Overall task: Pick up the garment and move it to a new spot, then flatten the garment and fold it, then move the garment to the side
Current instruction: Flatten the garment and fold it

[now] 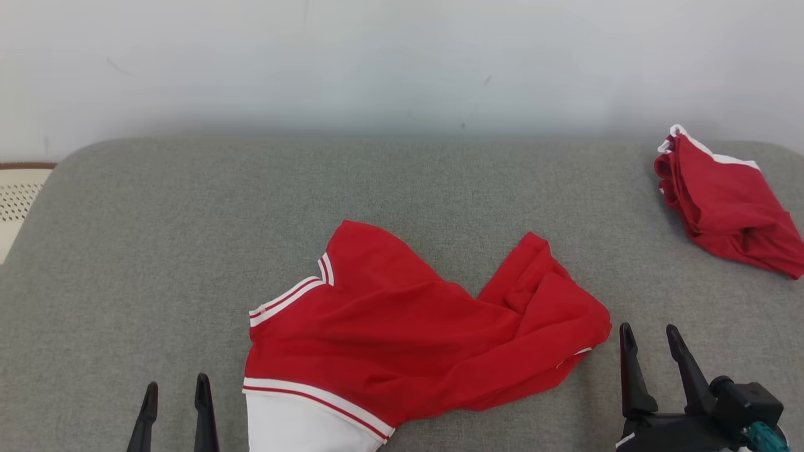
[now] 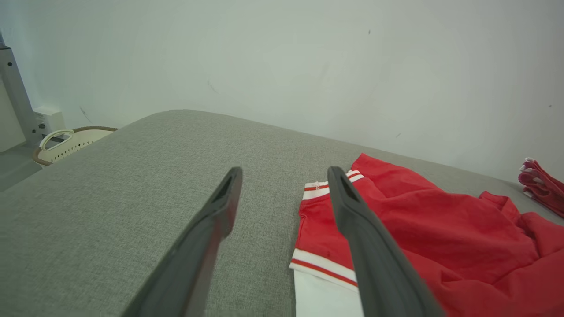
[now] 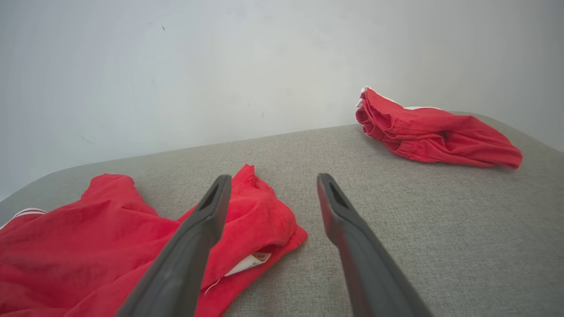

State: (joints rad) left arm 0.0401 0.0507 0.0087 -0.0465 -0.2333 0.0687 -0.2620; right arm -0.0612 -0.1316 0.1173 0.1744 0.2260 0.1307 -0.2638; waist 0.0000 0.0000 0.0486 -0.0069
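Head view: grey cushion (image 1: 157,251) is backed by a pale wall (image 1: 402,63); basket (image 1: 19,199) at left edge, contents hidden. Garment (image 1: 402,333) is laid at centre. Left gripper (image 1: 176,383) and right gripper (image 1: 648,328) are spread wide, empty.

The garment (image 1: 402,333) lies on the bench (image 1: 157,251) between left claw (image 1: 176,383) and right claw (image 1: 648,328). Another bundle (image 1: 728,207) lies behind, far right.

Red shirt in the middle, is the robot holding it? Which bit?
No, nothing is held. The red shirt lies crumpled on the grey cushion, with the left gripper and right gripper both open, one on each side of it.
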